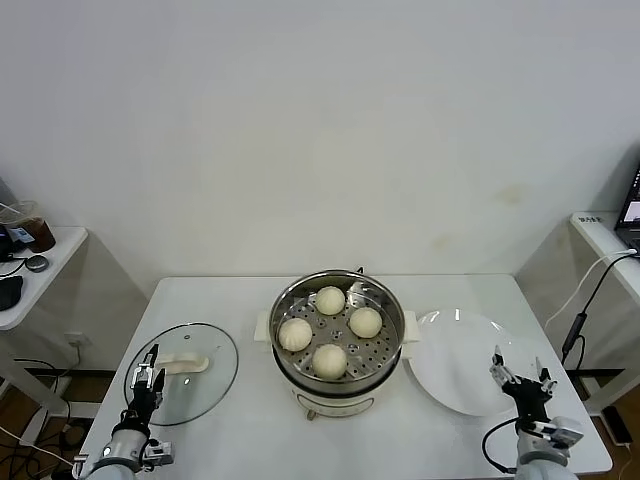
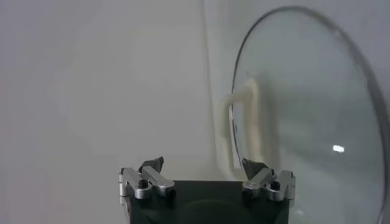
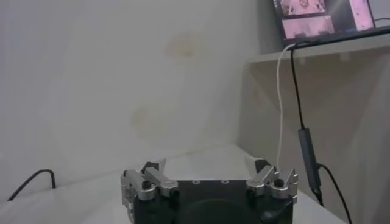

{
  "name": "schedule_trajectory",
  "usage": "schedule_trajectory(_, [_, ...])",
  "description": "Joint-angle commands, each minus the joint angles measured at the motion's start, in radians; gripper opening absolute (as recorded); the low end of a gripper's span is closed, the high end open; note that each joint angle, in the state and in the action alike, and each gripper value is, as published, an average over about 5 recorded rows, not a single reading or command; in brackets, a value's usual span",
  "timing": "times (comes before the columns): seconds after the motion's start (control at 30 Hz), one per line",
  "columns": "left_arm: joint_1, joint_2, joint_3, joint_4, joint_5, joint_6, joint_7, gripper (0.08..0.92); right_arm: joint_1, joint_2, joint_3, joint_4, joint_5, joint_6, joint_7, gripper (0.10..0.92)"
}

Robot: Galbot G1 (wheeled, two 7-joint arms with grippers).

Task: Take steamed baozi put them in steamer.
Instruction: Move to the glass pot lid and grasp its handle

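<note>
The steel steamer (image 1: 385,300) stands mid-table on its cream base. On its perforated tray lie several cream-white baozi: one at the back (image 1: 330,300), one on the left (image 1: 295,334), one on the right (image 1: 365,322), one at the front (image 1: 330,360). My left gripper (image 1: 147,381) hangs open and empty at the table's front left, over the near edge of the glass lid (image 1: 205,385). In the left wrist view the same gripper (image 2: 205,167) faces the lid (image 2: 304,122). At the front right my right gripper (image 1: 520,378) stands open and empty by the plate, also seen from its own wrist (image 3: 207,167).
A flat white plate (image 1: 450,360) lies right of the steamer with nothing on it. The lid's cream handle (image 2: 241,122) points toward my left gripper. Side tables flank the work table; a laptop (image 3: 323,15) and a hanging cable (image 3: 304,146) are at the right.
</note>
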Motion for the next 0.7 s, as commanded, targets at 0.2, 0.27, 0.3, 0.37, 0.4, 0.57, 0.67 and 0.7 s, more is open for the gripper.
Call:
schedule_trajectory(0.2, [-0.074, -0.002, 0.026, 0.055, -0.004, 0.044, 0.009, 0.823, 0.001, 0.01, -0.003, -0.035, -0.016, 0.014, 0.003, 0.823])
schedule_trajectory(0.27, [-0.086, -0.005, 0.03, 0.061, 0.0, 0.047, 0.014, 0.823, 0.001, 0.011, -0.003, -0.037, -0.018, 0.016, 0.003, 0.823])
schedule_trajectory(0.3, [-0.094, -0.008, 0.032, 0.065, 0.003, 0.049, 0.017, 0.823, 0.001, 0.013, -0.003, -0.038, -0.021, 0.017, 0.003, 0.823])
schedule_trajectory(0.37, [-0.111, -0.012, 0.038, 0.078, 0.01, 0.051, 0.019, 0.823, 0.0, 0.015, -0.003, -0.039, -0.025, 0.019, 0.003, 0.823])
schedule_trajectory(0.4, [-0.12, -0.014, 0.04, 0.086, 0.013, 0.052, 0.019, 0.823, 0.0, 0.017, -0.003, -0.039, -0.027, 0.019, 0.004, 0.823])
schedule_trajectory(0.57, [-0.151, -0.016, 0.05, 0.111, 0.003, 0.048, 0.001, 0.823, -0.005, 0.021, 0.0, -0.039, -0.033, 0.022, 0.004, 0.823])
schedule_trajectory(0.67, [-0.164, -0.018, 0.056, 0.116, -0.004, 0.047, -0.001, 0.823, -0.01, 0.024, 0.002, -0.042, -0.039, 0.025, 0.005, 0.823])
schedule_trajectory(0.7, [-0.169, -0.018, 0.059, 0.12, -0.005, 0.047, -0.001, 0.823, -0.011, 0.025, 0.002, -0.042, -0.041, 0.026, 0.005, 0.823])
